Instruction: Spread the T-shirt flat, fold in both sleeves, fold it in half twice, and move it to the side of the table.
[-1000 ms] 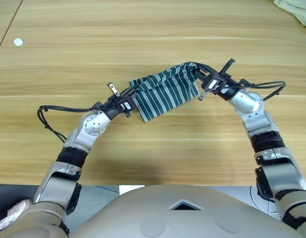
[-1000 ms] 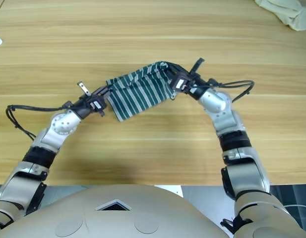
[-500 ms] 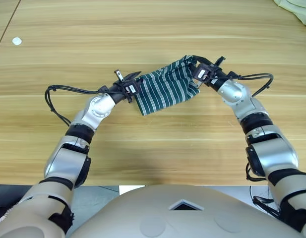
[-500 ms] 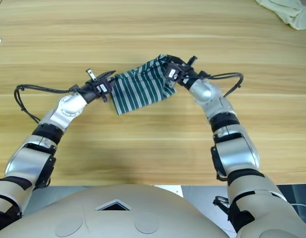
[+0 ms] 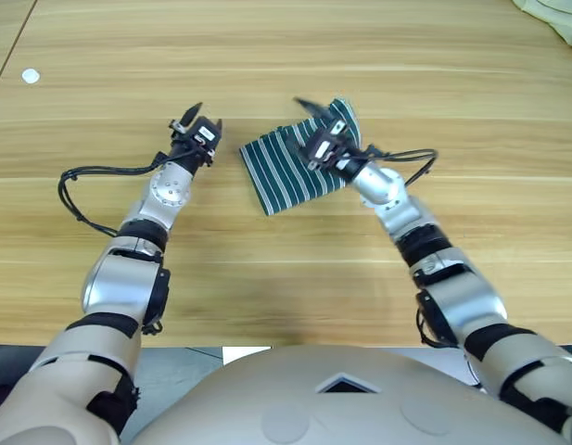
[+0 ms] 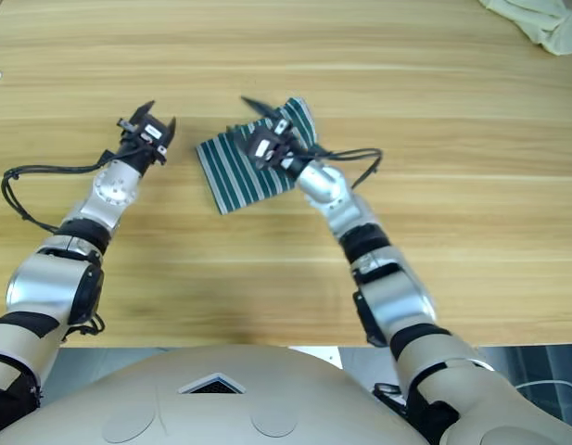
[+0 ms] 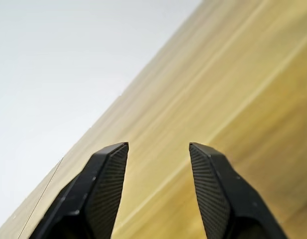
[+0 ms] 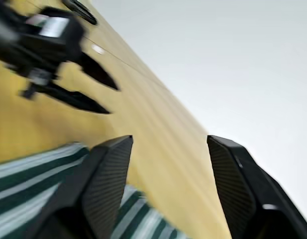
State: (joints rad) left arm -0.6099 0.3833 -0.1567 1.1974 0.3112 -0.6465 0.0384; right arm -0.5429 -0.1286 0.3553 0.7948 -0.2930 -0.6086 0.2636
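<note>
- The left gripper (image 7: 158, 149) is open, its two dark ribbed fingers spread with only bare wood between them. It hangs just above the table, a little to the left of the shirt and apart from it.
- The left arm is bent at the elbow, forearm reaching forward, fingertips pointing away from the robot.
- The right gripper (image 8: 169, 142) is also open and holds nothing. It hovers over the far edge of the T-shirt (image 5: 286, 171), striped cloth showing under its fingers.
- The right arm angles inward across the body, wrist raised above the cloth.
- The T-shirt, dark green with white stripes, lies as a small folded rectangle near the middle of the wooden table (image 5: 360, 278), its far right corner slightly lifted.
- Judging from this, the folding looks finished and the move to the table's side is not yet done.
- That move calls for pinching the bundle's edges through all layers, so it travels without unfolding.
- Far off, a pale cloth (image 5: 554, 19) lies at the table's far right corner.
</note>
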